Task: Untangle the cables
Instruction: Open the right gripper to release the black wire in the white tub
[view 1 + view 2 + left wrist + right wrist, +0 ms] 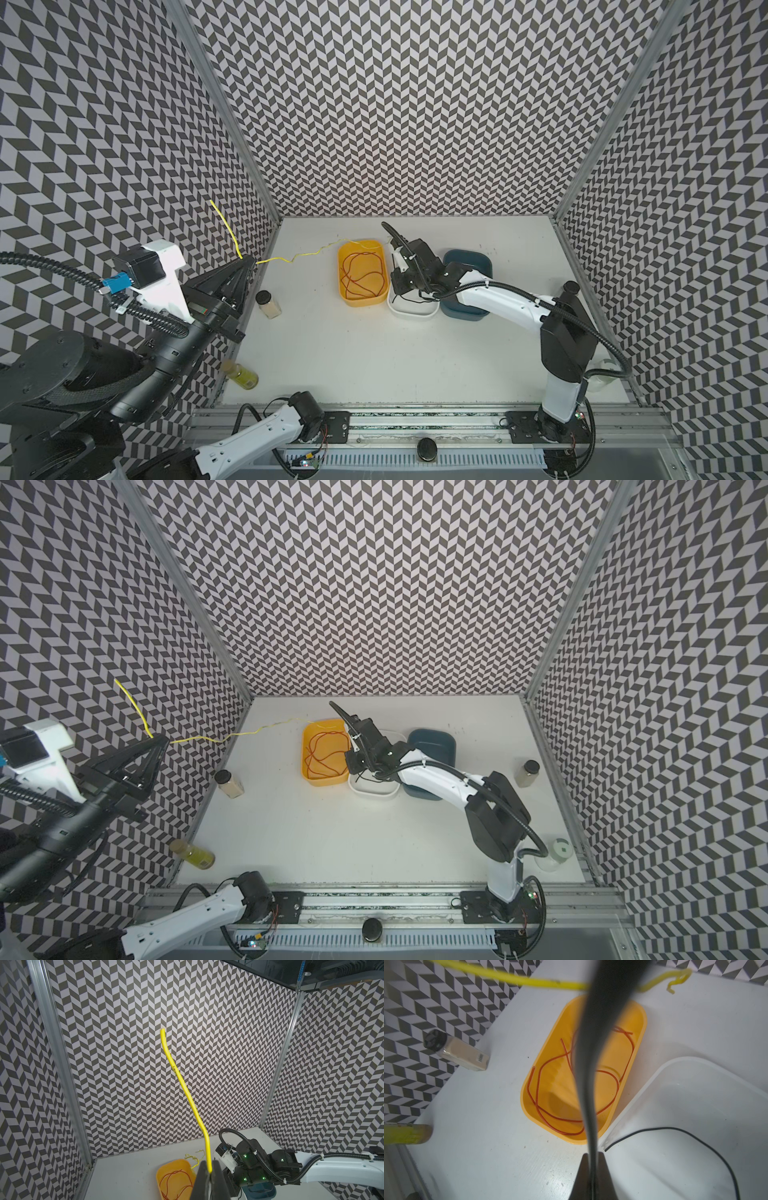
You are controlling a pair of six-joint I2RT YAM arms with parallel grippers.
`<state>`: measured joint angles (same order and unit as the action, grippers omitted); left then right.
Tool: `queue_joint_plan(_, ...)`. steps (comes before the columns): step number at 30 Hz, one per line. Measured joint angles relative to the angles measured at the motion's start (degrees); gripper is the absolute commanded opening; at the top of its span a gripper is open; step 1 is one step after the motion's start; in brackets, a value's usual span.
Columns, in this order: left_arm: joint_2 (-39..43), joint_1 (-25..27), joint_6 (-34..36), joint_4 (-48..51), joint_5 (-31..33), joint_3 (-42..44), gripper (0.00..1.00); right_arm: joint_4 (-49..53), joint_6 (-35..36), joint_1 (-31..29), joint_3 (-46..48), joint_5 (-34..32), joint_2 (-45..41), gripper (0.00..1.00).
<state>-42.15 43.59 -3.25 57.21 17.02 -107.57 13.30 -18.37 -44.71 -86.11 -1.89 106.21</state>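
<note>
I have the left gripper point(210, 1164) clenched on the yellow cable point(187, 1093), raised high close by the left wall point(124, 145). A short free end pokes up past the jaws against that wall. The long run sags through open air to the far rim of the yellow tub point(360, 304), and its crinkled tail shows just beyond that rim. The red cables point(536, 1093) lie looped inside that tub, within its walls.

My right gripper point(592, 1155) hangs over the seam between the yellow tub and the white tub point(411, 314). Its jaws are squeezed on a black cable point(588, 1088) that blurs up toward the lens. A thin black length rests in the white tub; I cannot tell whether it is the same one. The blue tub point(465, 254) sits against the white one, under the right arm.

Between the tubs and the front rail the table point(353, 365) is open white surface. A jar point(268, 303) and a standing bottle point(243, 376) hug its left edge.
</note>
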Motion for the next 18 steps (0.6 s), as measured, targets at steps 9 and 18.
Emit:
queue_joint_plan(9, 0.00, -0.46, -0.04, -0.17, -1.05, 0.48, 0.00, -6.58, -5.73, 2.51, 5.03, 0.28, 1.70, 0.00)
queue_joint_plan(18, -0.33, -0.83, -0.13, -0.13, -2.78, 1.57, 0.00, -3.91, -9.90, 6.58, 3.78, 2.05, 6.14, 0.00)
